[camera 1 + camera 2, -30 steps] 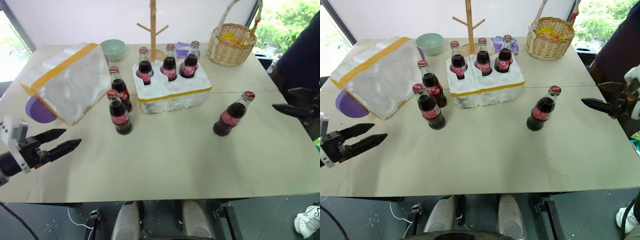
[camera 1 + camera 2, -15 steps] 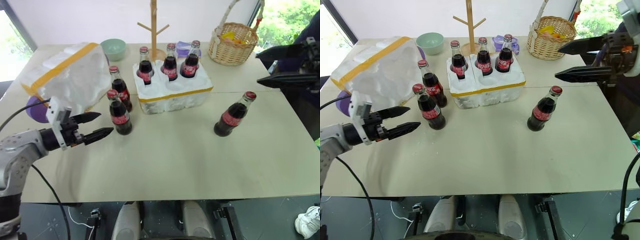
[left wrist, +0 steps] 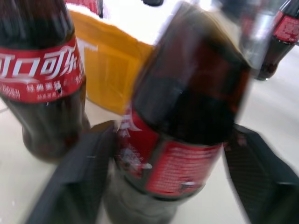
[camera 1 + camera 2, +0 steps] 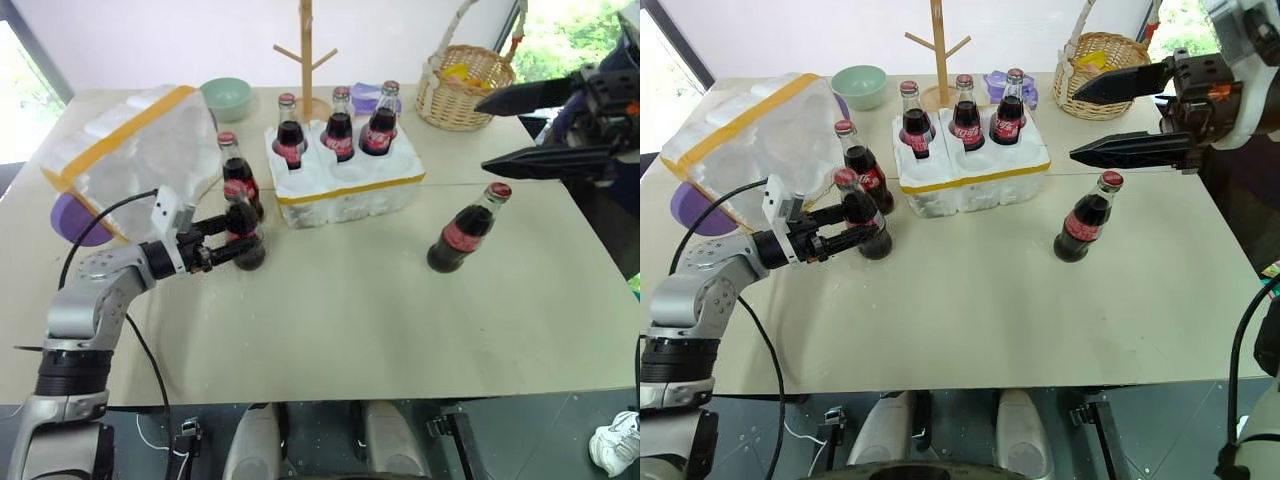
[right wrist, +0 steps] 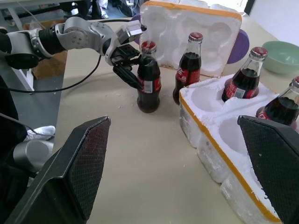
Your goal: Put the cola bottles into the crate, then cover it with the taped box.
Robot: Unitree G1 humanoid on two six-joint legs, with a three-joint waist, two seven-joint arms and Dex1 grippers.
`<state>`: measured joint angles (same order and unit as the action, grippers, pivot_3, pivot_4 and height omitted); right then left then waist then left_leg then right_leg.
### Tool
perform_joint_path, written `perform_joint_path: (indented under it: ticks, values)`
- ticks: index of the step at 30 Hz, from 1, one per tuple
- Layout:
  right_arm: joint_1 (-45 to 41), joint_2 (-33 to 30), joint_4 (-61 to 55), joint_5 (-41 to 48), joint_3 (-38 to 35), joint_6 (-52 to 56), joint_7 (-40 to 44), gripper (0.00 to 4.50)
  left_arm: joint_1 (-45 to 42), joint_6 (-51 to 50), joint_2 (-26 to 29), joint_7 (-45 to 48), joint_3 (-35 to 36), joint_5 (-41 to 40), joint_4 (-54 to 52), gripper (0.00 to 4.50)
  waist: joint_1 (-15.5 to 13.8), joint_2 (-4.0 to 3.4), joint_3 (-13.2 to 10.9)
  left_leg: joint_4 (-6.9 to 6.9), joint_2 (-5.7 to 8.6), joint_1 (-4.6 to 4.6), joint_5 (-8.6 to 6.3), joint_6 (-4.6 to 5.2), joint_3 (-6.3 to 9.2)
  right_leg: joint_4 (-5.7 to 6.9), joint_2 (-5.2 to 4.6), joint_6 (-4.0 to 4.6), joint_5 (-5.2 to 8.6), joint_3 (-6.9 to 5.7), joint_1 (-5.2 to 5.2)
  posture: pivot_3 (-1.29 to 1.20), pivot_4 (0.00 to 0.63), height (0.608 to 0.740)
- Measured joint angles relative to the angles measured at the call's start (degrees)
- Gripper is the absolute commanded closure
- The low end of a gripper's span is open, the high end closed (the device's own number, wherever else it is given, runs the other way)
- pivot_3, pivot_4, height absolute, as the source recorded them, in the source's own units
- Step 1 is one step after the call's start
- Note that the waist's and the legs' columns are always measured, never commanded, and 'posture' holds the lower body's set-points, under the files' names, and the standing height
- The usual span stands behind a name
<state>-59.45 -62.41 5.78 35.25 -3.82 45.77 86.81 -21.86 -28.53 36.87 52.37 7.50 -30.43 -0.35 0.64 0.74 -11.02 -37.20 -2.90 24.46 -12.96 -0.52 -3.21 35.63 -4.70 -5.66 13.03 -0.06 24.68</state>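
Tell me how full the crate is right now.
Half full: the crate holds three cola bottles in its back row, while the three front wells sit empty.

- wicker basket (image 4: 463, 88) with yellow contents, far right of the table (image 4: 350, 330)
- wooden peg stand (image 4: 306, 50) behind the foam
- pale green bowl (image 4: 226, 97)
- purple plate (image 4: 76, 220) at the left edge

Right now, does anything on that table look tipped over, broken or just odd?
Yes. The taped box lies tipped on its side, its hollow facing the crate. White crumbs dot the table. One cola bottle stands upright, alone on the right.
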Motion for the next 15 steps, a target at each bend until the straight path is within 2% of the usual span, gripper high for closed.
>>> perform_joint_path:
  ticks: [6, 11, 13, 15]
  values:
    - [1.13, 0.63, -0.84, 0.40, -1.08, 0.09, -2.20, 0.00, 1.01, -1.88, 1.21, 0.61, 0.25, -0.51, -2.02, 1.92, 0.02, 0.01, 0.00, -0.01, 0.01, 0.01, 0.00, 0.00, 0.01, 0.02, -0.01, 0.01, 0.00, 0.01, 0.00, 0.00, 0.150, 0.740]
    - [2.40, 0.89, -0.95, 0.90, -1.92, -0.11, -4.14, 0.00, 3.37, -11.74, 3.42, 5.44, -0.40, -8.97, -10.11, 1.92, -0.07, 0.07, -0.04, 0.01, 0.01, 0.05, -0.01, -0.01, 0.06, 0.05, 0.00, 0.04, 0.02, 0.00, 0.03, 0.00, 0.150, 0.740]
    - [2.95, 1.21, -0.95, 0.87, -2.04, -0.47, -5.08, 0.00, 0.31, -14.87, 1.35, 4.68, -1.22, -11.81, -12.08, 1.92, -0.42, 0.08, -0.05, -0.09, 0.03, 0.06, 0.00, -0.02, 0.08, 0.10, -0.01, 0.15, 0.09, -0.01, 0.01, 0.00, 0.150, 0.740]
    - [3.56, 1.62, -0.96, 0.88, -2.17, -0.72, -6.10, 0.00, -7.55, -16.50, -4.99, 0.34, -1.83, -13.43, -11.28, 1.92, -1.31, 0.14, -0.08, -0.34, 0.04, 0.09, 0.01, -0.02, 0.12, 0.18, 0.01, 0.11, 0.07, -0.01, -0.06, 0.00, 0.150, 0.740]
